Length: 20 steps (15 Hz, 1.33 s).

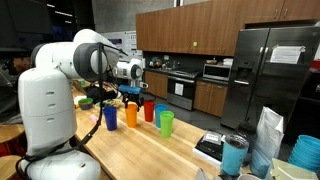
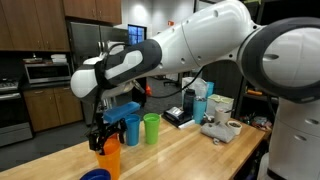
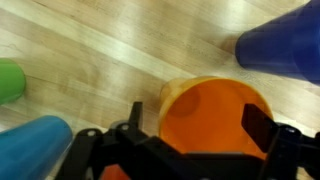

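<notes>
Between the fingers [image 3: 258, 126] sits a round orange cup [image 3: 205, 118].

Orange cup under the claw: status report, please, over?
Gripper open, fingers straddling the orange cup. Cup upright on the wooden counter. Light blue cup and dark blue cup close on either side; green cup beyond.

On the wooden table [image 2: 195, 152], the tool [image 3: 200, 120] hangs over the orange plastic cup [image 3: 212, 128], which stands between the dark blue plastic cup [image 3: 280, 45] and the light blue plastic cup [image 3: 35, 148]. The green plastic cup [image 3: 8, 80] stands beside the latter.
</notes>
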Each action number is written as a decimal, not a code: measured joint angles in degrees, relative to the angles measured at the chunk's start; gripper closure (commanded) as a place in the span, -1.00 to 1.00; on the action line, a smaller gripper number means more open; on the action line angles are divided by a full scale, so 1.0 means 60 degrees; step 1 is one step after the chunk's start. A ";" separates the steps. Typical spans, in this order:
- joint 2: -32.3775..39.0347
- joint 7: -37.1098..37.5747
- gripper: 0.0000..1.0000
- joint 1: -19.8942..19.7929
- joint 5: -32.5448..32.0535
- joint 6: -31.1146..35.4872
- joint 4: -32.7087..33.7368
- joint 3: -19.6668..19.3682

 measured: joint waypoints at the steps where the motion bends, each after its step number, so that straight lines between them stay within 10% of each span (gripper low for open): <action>1: -0.0001 0.0006 -1.00 -0.0004 0.0079 0.0069 -0.0011 -0.0012; 20: -0.0007 0.1736 -1.00 -0.0079 0.1092 0.0385 -0.0202 -0.0146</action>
